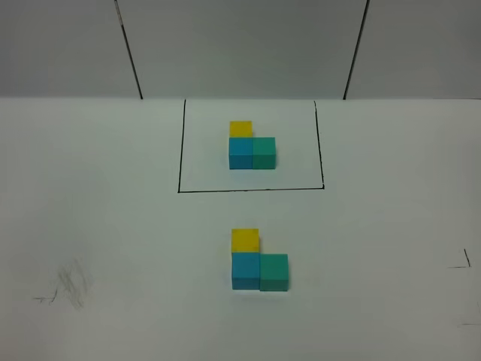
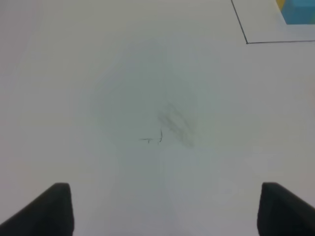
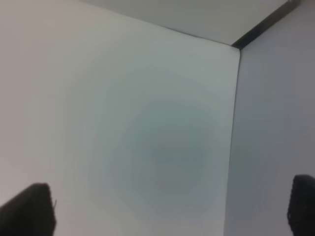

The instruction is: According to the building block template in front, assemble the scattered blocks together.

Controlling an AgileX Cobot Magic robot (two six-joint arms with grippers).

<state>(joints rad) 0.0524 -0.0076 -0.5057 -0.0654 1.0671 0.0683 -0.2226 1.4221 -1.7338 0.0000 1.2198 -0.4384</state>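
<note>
Scattered blocks (image 1: 258,262) show overhead only; left gripper (image 2: 165,209) spread wide.

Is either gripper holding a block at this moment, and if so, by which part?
Nothing is held. The left gripper and right gripper both stand open over bare table.

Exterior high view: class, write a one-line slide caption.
Three matte cubes, yellow, sky-blue and teal-green, form an L matching the black-bordered template.

No readable text or labels appear anywhere.
</note>
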